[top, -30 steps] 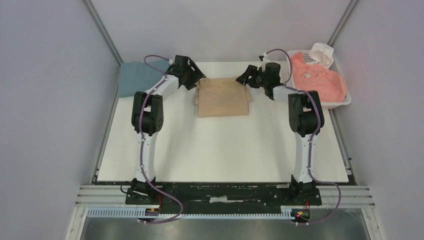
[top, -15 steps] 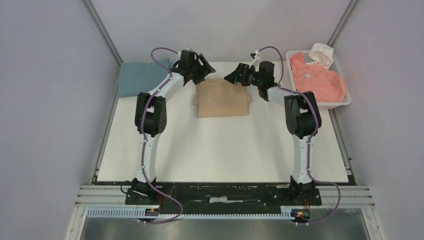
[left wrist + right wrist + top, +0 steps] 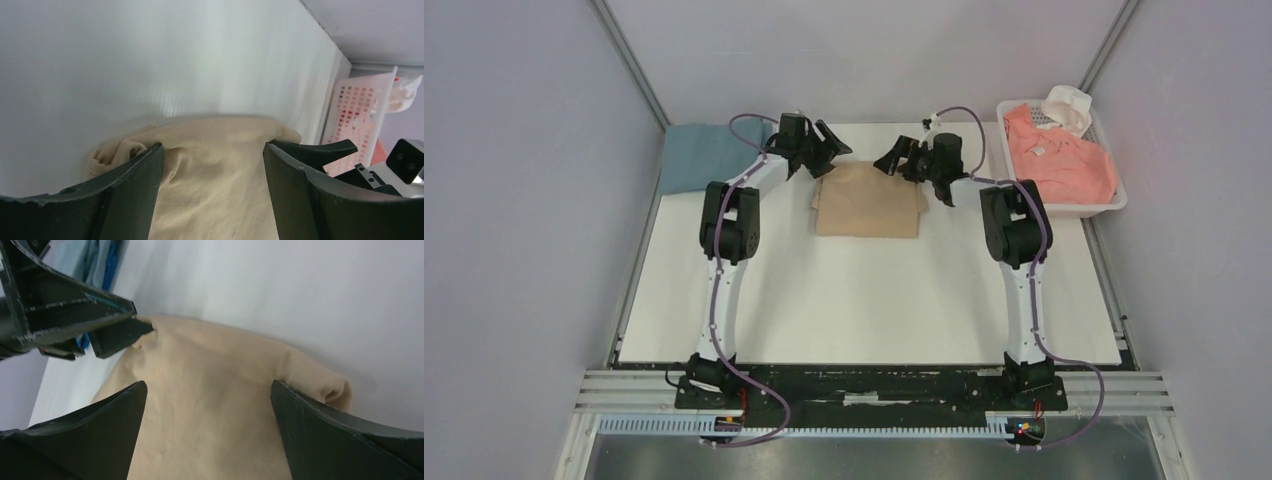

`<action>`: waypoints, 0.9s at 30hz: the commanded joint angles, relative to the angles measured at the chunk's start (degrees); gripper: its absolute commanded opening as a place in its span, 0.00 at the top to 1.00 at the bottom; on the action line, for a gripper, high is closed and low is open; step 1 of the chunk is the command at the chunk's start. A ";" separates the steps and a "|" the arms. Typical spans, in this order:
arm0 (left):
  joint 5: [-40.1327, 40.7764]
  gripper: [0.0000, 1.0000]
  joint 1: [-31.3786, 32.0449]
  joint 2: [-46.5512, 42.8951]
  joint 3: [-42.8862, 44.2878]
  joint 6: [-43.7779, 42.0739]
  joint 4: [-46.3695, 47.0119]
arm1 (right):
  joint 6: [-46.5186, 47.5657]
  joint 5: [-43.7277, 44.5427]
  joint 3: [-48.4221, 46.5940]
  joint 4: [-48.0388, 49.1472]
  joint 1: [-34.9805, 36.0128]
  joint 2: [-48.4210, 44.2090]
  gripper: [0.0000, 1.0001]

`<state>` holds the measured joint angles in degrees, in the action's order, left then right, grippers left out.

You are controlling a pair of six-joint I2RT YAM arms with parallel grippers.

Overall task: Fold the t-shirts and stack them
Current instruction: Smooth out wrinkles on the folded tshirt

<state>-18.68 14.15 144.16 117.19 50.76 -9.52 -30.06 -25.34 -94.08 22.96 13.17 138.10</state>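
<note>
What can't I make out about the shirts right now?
Folded tan cloth t-shirt: far corners under left gripper and right gripper, top view; near part cut off, wrist views.
Folded grey-blue cloth shirt: one edge behind left arm, top view.
Salmon-pink cloth shirt: underside hidden in white perforated plastic basket, top view.

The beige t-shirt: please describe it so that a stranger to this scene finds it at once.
Look at the far middle of the white table. There lies the beige t-shirt, folded into a flat rectangle. Unlike it, the grey-blue shirt lies at the far left corner and the salmon-pink shirt in the white basket.
</note>
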 commanded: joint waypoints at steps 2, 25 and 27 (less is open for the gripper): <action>-1.32 0.20 0.85 -9.70 -20.81 1.36 2.65 | -1.85 4.83 25.48 -0.56 0.91 -10.96 0.02; 15.03 0.14 7.99 -66.34 -67.49 -8.21 -6.26 | 9.60 20.44 58.60 -8.47 11.57 -67.35 0.02; 15.63 0.14 8.13 -70.22 -72.00 -7.74 -5.66 | 10.31 23.52 63.13 -6.88 11.62 -72.80 0.02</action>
<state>-10.02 21.91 80.42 51.81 45.76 -10.52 -22.24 -8.71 -36.45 15.33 24.49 75.00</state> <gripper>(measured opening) 0.859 0.979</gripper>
